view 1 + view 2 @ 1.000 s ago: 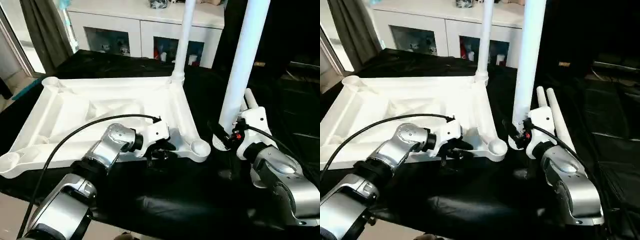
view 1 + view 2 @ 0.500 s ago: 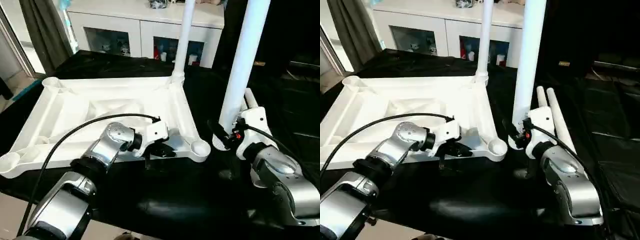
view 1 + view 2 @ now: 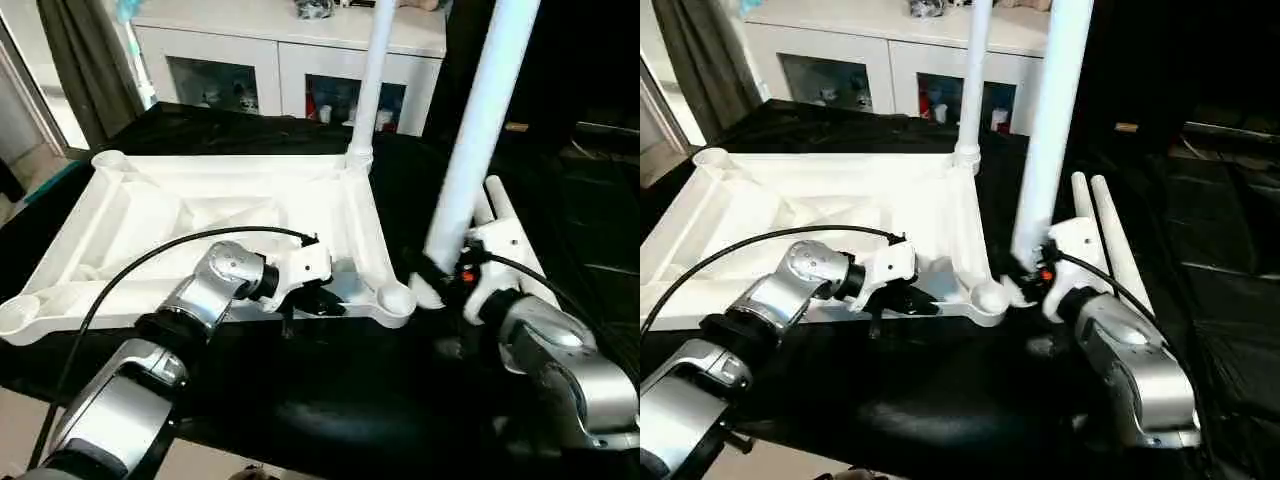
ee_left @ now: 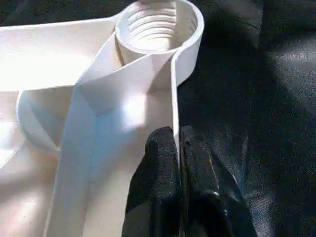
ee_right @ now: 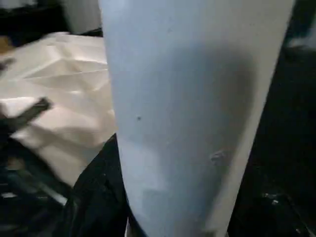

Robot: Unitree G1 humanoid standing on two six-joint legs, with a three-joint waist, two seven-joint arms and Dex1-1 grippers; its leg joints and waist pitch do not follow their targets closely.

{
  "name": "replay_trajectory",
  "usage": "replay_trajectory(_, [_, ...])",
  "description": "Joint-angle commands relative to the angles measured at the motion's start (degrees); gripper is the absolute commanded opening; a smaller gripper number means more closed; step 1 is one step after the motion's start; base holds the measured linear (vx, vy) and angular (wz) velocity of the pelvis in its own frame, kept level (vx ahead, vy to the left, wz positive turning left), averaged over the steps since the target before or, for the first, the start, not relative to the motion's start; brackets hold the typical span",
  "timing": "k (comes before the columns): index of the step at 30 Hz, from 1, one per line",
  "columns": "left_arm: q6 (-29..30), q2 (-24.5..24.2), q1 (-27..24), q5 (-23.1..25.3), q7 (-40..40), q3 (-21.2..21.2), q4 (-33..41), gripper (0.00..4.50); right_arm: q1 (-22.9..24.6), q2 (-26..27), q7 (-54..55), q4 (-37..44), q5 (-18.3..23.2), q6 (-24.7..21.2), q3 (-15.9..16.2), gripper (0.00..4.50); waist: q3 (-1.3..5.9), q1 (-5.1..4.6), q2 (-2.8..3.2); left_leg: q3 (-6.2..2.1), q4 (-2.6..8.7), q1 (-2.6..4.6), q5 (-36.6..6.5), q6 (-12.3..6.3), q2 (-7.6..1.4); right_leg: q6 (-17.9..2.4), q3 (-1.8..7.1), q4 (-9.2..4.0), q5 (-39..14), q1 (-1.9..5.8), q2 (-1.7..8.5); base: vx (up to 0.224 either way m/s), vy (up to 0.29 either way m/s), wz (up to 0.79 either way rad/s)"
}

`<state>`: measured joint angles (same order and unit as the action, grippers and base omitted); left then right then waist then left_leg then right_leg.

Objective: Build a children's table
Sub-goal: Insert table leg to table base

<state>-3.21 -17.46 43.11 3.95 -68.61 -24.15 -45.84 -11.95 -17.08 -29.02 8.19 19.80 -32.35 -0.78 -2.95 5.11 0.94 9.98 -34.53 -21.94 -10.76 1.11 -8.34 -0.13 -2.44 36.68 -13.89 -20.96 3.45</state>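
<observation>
The white tabletop (image 3: 150, 215) lies underside up on the black table. One white leg (image 3: 368, 80) stands upright in its far right corner socket. My left gripper (image 4: 177, 143) is shut on the thin near rim (image 4: 174, 98), close to the near right corner socket (image 3: 397, 297). My right gripper (image 3: 440, 278) is shut on a second leg (image 3: 475, 140). That leg is almost upright, leaning a little, with its flared lower end just beside the near right socket. Two more legs (image 3: 1105, 230) lie flat on the table behind my right gripper.
A white glass-door cabinet (image 3: 290, 60) stands beyond the table, with a dark curtain (image 3: 90, 60) at the far left. Black cloth (image 3: 330, 400) covers the table in front of the tabletop and to its right.
My left gripper has closed on the tabletop's near rim. My right gripper has carried the held leg slightly leftward, bringing its lower end a little closer to the near right socket.
</observation>
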Motion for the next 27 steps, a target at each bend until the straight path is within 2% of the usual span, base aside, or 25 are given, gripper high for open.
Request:
replay_trajectory(1, [1.6, -1.5, -1.1, 2.5, -1.2, -1.6, 0.3, 0.0, -1.4, -0.9, -3.2, -0.8, 1.1, -1.4, 2.1, 1.93, 3.44, 0.43, -0.17, -2.26, 4.41, 1.41, -10.0, -1.01, -5.42, -16.3, 3.07, -4.25, 1.9, 2.17, 6.62, 0.0, 0.0, 0.0])
replay_trajectory(2, [2.0, -1.7, -1.3, 2.3, -1.2, -1.3, 1.0, 0.0, -1.7, -1.2, -4.2, -1.4, 0.7, -1.2, 3.0, 1.93, 3.41, 0.47, 0.01, -2.2, 4.37, 1.29, -9.3, -1.24, -5.37, -16.2, 3.08, -4.3, 2.2, 2.18, 6.68, 0.0, 0.0, 0.0])
replay_trajectory(3, [2.4, -1.9, -1.7, 2.1, -1.2, -1.0, 1.8, 0.0, -2.0, -1.4, -4.9, -2.2, 0.3, -0.8, 3.6, 1.93, 3.4, 0.49, -0.42, -2.18, 4.38, 1.26, -8.5, -1.5, -5.46, -16.2, 3.01, -4.21, 2.3, 2.16, 6.71, 0.0, 0.0, 0.0])
replay_trajectory(4, [3.0, -2.1, -2.2, 1.7, -1.5, -0.6, 2.9, 0.0, -2.6, -1.5, -5.6, -3.4, -0.2, -0.3, 4.3, 1.93, 3.42, 0.43, -0.61, -2.14, 4.33, 1.18, -8.1, -1.62, -5.48, -16.2, 2.98, -4.16, 2.0, 2.14, 6.78, 0.0, 0.0, 0.0])
replay_trajectory(5, [3.4, -2.3, -2.7, 1.4, -1.6, -0.3, 3.8, 0.0, -3.1, -1.4, -6.0, -4.4, -0.5, 0.0, 4.8, 1.93, 3.47, 0.48, -0.41, -2.13, 4.33, 1.21, -8.1, -1.61, -5.49, -16.3, 2.96, -4.16, 1.8, 2.08, 6.79, 0.0, 0.0, 0.0])
replay_trajectory(6, [3.7, -2.4, -3.1, 1.1, -1.7, -0.1, 4.5, 0.0, -3.8, -1.3, -6.4, -5.7, -0.9, 0.4, 5.3, 1.93, 3.45, 0.31, -0.75, -2.11, 4.36, 1.15, -7.7, -1.67, -5.52, -16.3, 2.91, -4.09, 2.1, 2.04, 6.65, 0.0, 0.0, 0.0])
replay_trajectory(8, [3.7, -2.4, -3.1, 1.1, -1.7, -0.1, 4.5, 0.0, -3.8, -1.3, -6.4, -5.7, -0.9, 0.4, 5.3, 1.93, 3.48, 0.43, -0.52, -2.03, 4.32, 1.24, -7.3, -1.9, -5.47, -16.1, 2.92, -4.09, 2.6, 1.94, 6.6, 0.0, 0.0, 0.0])
replay_trajectory(11, [4.5, -2.8, -4.0, 0.8, -1.8, -0.2, 5.8, 0.0, -5.6, -1.3, -6.9, -8.3, -2.2, 1.1, 6.5, 1.93, 3.43, 0.35, -0.94, -1.93, 4.29, 1.06, -6.4, -2.26, -5.35, -16.0, 2.93, -4.01, 3.2, 2.0, 6.59, 0.0, 0.0, 0.0])
replay_trajectory(17, [5.4, -3.0, -4.7, 0.3, -2.3, 0.1, 7.2, 0.0, -7.7, -0.2, -6.1, -11.8, -2.6, 2.7, 6.0, 1.93, 3.44, 0.32, -0.89, -1.87, 4.24, 1.1, -6.1, -2.52, -5.36, -16.0, 2.94, -3.99, 3.4, 1.95, 6.61, 0.0, 0.0, 0.0])
replay_trajectory(21, [6.8, -3.2, -5.4, 0.2, -2.2, 0.7, 9.1, 0.0, -8.0, 0.4, -7.5, -13.8, -1.8, 3.7, 6.1, 1.93, 3.26, 0.06, -0.89, -1.89, 4.43, 1.1, -7.8, -1.87, -5.43, -15.9, 2.92, -4.22, 0.6, 1.93, 6.62, 0.0, 0.0, 0.0])
replay_trajectory(26, [7.2, -3.4, -5.5, 0.1, -2.1, 0.8, 9.5, 0.0, -6.9, 0.9, -8.6, -14.4, -0.6, 4.2, 5.0, 1.93, 3.38, 0.16, -0.94, -1.81, 4.32, 1.13, -6.7, -2.28, -5.37, -15.9, 2.95, -4.11, 2.6, 1.94, 6.53, 0.0, 0.0, 0.0])
replay_trajectory(27, [7.4, -3.5, -5.5, 0.1, -2.0, 0.8, 9.7, 0.0, -5.8, 1.4, -9.1, -15.2, 0.4, 4.7, 4.0, 1.93, 3.38, 0.25, -0.56, -1.82, 4.33, 1.17, -7.1, -2.34, -5.41, -16.0, 2.98, -4.17, 2.6, 1.85, 6.61, 0.0, 0.0, 0.0])
